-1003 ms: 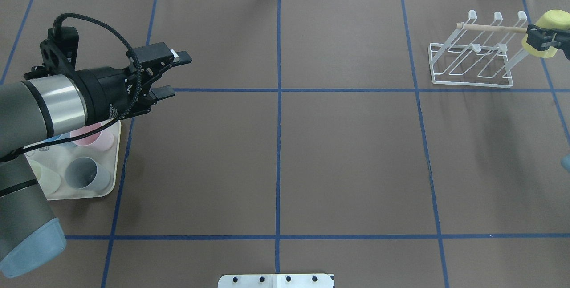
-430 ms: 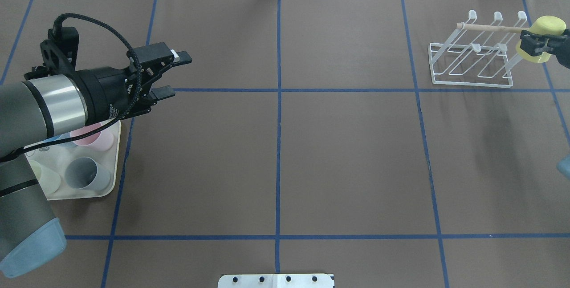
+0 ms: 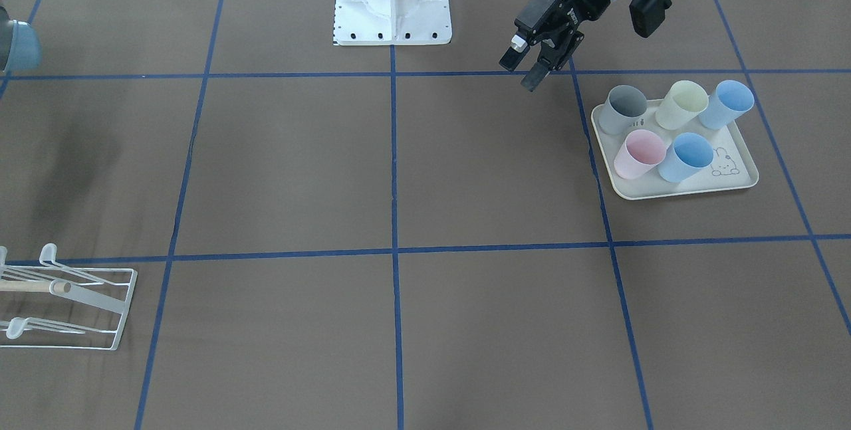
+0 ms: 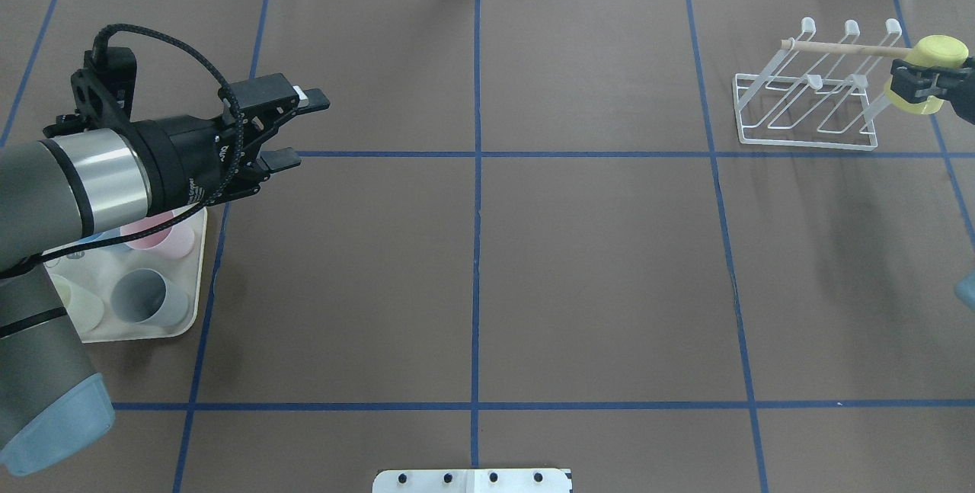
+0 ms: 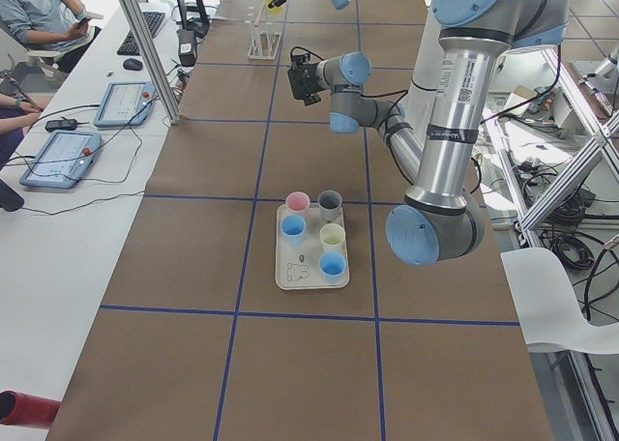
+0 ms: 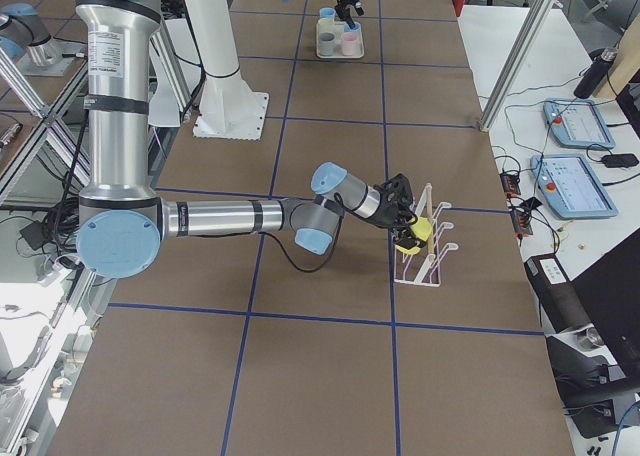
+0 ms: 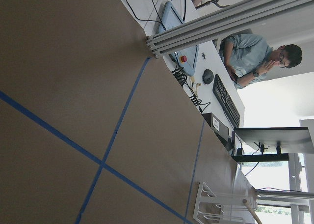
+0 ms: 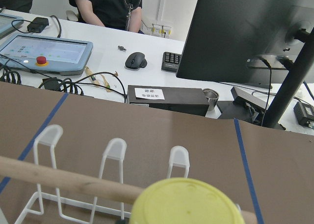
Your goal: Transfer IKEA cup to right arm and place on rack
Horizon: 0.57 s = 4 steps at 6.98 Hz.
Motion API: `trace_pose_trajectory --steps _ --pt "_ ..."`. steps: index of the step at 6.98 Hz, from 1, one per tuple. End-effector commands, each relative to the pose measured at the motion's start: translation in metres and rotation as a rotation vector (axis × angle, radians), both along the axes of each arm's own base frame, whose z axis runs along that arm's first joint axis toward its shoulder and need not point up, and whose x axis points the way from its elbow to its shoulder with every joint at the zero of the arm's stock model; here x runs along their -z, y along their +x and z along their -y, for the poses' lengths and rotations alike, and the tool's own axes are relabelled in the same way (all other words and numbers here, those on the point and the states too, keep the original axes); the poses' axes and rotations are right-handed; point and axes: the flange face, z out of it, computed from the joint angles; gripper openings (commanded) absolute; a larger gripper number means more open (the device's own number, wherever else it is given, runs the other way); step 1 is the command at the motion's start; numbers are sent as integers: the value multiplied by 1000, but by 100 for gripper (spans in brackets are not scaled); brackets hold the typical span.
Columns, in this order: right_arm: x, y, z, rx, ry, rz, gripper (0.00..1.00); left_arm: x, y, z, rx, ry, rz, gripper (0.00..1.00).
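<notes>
The yellow IKEA cup (image 4: 938, 51) hangs at the right end of the white wire rack (image 4: 807, 116), beside the wooden dowel (image 4: 845, 48). My right gripper (image 4: 914, 80) is shut on it and comes in from the right edge. The right wrist view has the cup (image 8: 184, 204) low in front of the dowel (image 8: 64, 181) and the prongs (image 8: 114, 150). In the exterior right view the cup (image 6: 410, 238) sits over the rack (image 6: 428, 256). My left gripper (image 4: 306, 132) stands open and empty at the far left, above the table (image 3: 520, 74).
A cream tray (image 3: 671, 189) holds several cups, among them pink (image 3: 638, 153), grey (image 3: 623, 107) and blue (image 3: 690, 156); my left arm partly covers the tray (image 4: 190, 287). People sit at a desk with tablets beyond the table's far edge (image 8: 46, 49).
My right gripper has carried the yellow cup a little left and down, closer to the rack's right end. The left arm has hardly moved.
</notes>
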Motion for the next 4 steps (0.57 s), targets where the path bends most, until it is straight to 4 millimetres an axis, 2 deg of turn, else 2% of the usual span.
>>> trace_pose_trajectory --steps 1,2,3,4 --pt "-9 1 -2 0 -14 -10 21 -1 1 0 -1 -1 1 99" --pt "-11 1 -2 1 -18 -12 64 -1 1 0 -1 -1 1 99" --pt "-12 1 -2 2 -18 -13 99 -1 1 0 -1 -2 2 99" --pt "-11 2 -3 9 2 -20 100 -1 1 0 -1 -2 2 99"
